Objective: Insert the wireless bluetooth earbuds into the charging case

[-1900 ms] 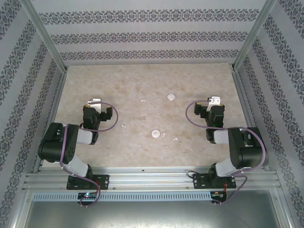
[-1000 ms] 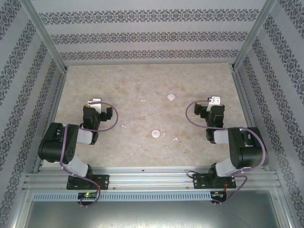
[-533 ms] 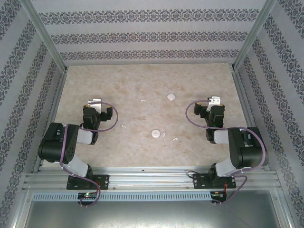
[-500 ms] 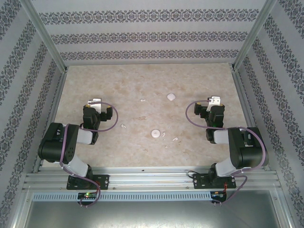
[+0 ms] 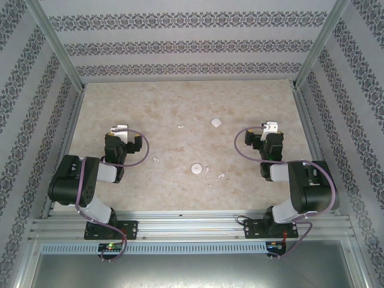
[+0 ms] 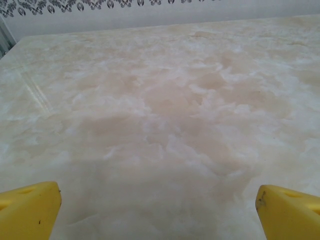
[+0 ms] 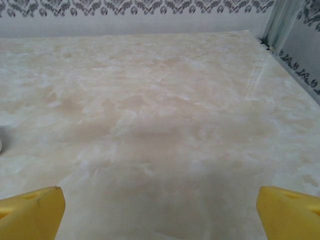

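Note:
Several tiny white earbuds lie scattered on the marble table: one [image 5: 180, 126] at mid-back, one [image 5: 156, 159] at left, and two [image 5: 207, 170] [image 5: 221, 176] just right of a round white case [image 5: 195, 168]. A rounded-square white case [image 5: 216, 122] sits farther back. My left gripper [image 5: 120, 128] [image 6: 157, 212] rests at the left, well apart from all of them. Its yellow fingertips [image 6: 27, 210] stand wide open over bare table. My right gripper [image 5: 272, 126] [image 7: 160, 212] rests at the right, also open and holding nothing, yellow fingertips [image 7: 30, 212] spread.
The marble table [image 5: 180, 102] is walled by patterned panels at the back and both sides, with metal posts at the corners [image 5: 300, 78]. A white sliver [image 7: 1, 145] shows at the left edge of the right wrist view. Aluminium rails [image 5: 192, 225] carry both arm bases.

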You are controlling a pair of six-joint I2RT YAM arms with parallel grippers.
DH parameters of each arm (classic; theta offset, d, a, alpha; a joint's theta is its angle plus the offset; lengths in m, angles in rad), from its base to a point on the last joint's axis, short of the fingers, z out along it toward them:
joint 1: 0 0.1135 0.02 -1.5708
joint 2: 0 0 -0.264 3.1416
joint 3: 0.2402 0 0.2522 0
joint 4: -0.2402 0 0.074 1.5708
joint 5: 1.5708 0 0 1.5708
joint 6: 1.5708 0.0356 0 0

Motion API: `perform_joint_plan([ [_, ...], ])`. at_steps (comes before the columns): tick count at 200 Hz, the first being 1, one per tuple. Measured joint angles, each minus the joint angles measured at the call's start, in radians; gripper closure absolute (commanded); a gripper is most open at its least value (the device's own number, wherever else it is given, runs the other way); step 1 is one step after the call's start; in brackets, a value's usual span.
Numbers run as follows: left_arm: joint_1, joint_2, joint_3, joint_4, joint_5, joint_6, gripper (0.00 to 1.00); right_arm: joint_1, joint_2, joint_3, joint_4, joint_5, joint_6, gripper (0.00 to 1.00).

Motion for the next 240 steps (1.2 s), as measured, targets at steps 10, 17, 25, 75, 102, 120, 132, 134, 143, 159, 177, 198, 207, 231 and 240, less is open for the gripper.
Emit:
perform_joint_plan([
  [10,0.000,-0.001,-0.019,0.019,0.000,0.000,0.00,0.007,-0.014,0.010,-0.037,-0.005,-0.008,0.02],
  [17,0.000,-0.004,-0.034,0.029,0.000,0.000,0.00,0.013,-0.033,0.019,-0.070,-0.006,-0.015,0.02],
  [25,0.000,-0.013,-0.048,0.033,0.000,0.000,0.00,0.021,-0.061,0.035,-0.121,-0.008,-0.018,0.02],
  [75,0.000,-0.217,-0.021,-0.116,0.001,-0.002,0.00,0.062,-0.239,0.240,-0.528,-0.005,0.060,0.02],
  [102,0.000,-0.385,0.074,-0.354,0.004,-0.030,0.04,0.109,-0.274,0.335,-0.761,-0.013,0.147,0.02],
  [120,0.000,-0.475,0.137,-0.497,0.036,-0.049,0.08,0.166,-0.277,0.373,-0.894,-0.024,0.201,0.02],
  [132,-0.005,-0.506,0.173,-0.583,0.068,-0.064,0.11,0.211,-0.275,0.384,-0.963,-0.027,0.230,0.02],
  [134,-0.007,-0.509,0.180,-0.600,0.077,-0.069,0.12,0.220,-0.273,0.386,-0.975,-0.027,0.237,0.02],
  [143,-0.018,-0.511,0.209,-0.673,0.101,-0.082,0.12,0.261,-0.261,0.396,-1.019,-0.027,0.259,0.02],
  [159,-0.076,-0.494,0.248,-0.787,0.138,-0.096,0.13,0.335,-0.214,0.423,-1.087,-0.031,0.293,0.02],
  [177,-0.184,-0.461,0.276,-0.894,0.164,-0.099,0.13,0.408,-0.143,0.468,-1.146,-0.033,0.315,0.02],
  [198,-0.325,-0.406,0.305,-0.984,0.186,-0.097,0.12,0.465,-0.065,0.533,-1.201,-0.040,0.330,0.02],
  [207,-0.391,-0.376,0.321,-1.013,0.192,-0.091,0.12,0.476,-0.046,0.553,-1.214,-0.047,0.338,0.02],
  [231,-0.555,-0.287,0.378,-1.067,0.193,-0.040,0.08,0.477,-0.034,0.577,-1.237,-0.062,0.366,0.02],
  [240,-0.604,-0.247,0.405,-1.083,0.201,-0.017,0.08,0.476,-0.034,0.581,-1.243,-0.067,0.377,0.02],
])
